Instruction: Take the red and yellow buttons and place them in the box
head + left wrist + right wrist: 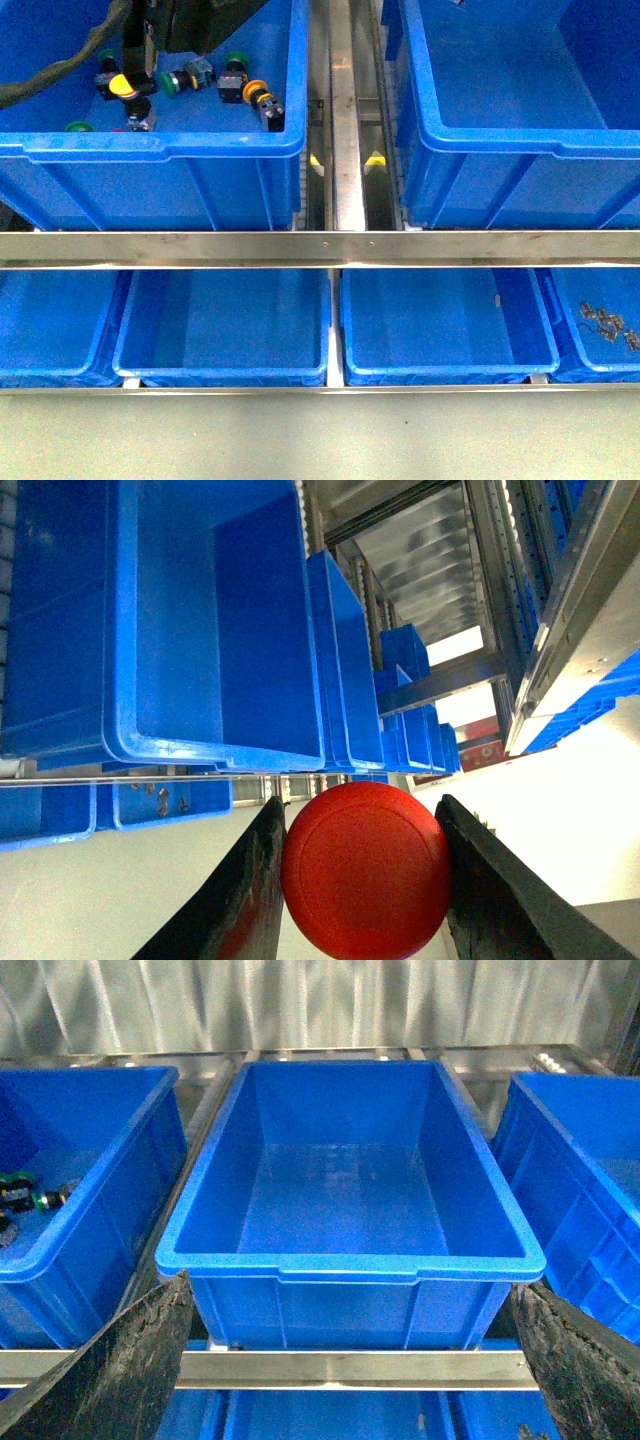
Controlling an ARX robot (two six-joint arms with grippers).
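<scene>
Red button in left pincer

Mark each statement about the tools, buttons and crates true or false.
1. The left tool grips a red button. True.
2. The right tool is shut. False: it is open, with nothing between its fingers.
3. In the front view, the upper left crate holds a yellow button and a green-capped switch. True.
4. The lower right crate holds nothing. False: small metal parts lie in it.
5. The box has nothing in it. True, by the right wrist view.
</scene>
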